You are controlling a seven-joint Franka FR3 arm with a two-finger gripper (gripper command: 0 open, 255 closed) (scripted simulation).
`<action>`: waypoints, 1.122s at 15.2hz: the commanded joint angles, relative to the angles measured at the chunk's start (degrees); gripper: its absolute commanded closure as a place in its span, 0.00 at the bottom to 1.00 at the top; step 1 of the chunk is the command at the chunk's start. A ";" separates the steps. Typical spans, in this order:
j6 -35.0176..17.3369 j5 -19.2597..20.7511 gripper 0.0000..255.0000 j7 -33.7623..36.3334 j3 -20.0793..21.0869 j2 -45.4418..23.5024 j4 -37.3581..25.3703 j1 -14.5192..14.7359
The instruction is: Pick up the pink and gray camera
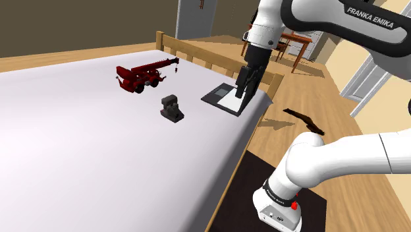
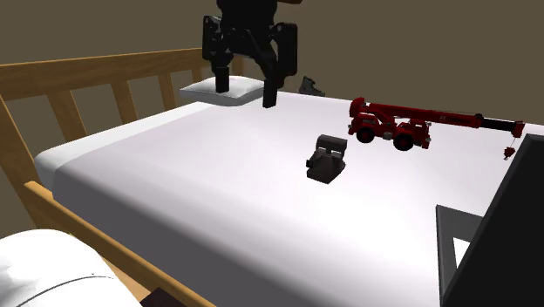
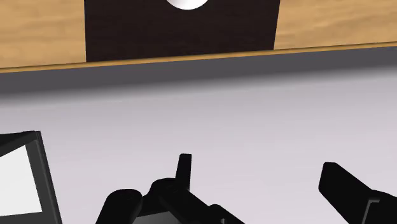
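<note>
Well, the gripper [image 2: 246, 92] hung empty, its 2 fingers [image 2: 268, 92] apart, well away from the dark camera [image 1: 172, 107] on the bed [image 1: 79, 151] (near a red crane [image 1: 141, 74]); a skewed descent might have knocked it aside.

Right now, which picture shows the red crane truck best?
The second exterior view: the red crane truck stands side-on, boom and hook plain. The shoulder view shows it whole but farther off, past the dark camera. The wrist view faces the bed's wooden edge.
</note>
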State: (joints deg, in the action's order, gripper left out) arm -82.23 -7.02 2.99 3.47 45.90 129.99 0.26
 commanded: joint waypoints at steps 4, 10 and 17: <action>-5.72 0.06 0.00 0.54 1.16 -4.07 1.24 -0.26; -16.57 0.68 0.00 1.97 3.36 -13.83 1.55 -0.90; -27.51 2.73 0.00 4.44 5.62 -27.25 -1.75 -1.87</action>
State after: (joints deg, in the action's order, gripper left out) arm -108.26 -4.58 6.93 8.72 20.10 128.44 -1.56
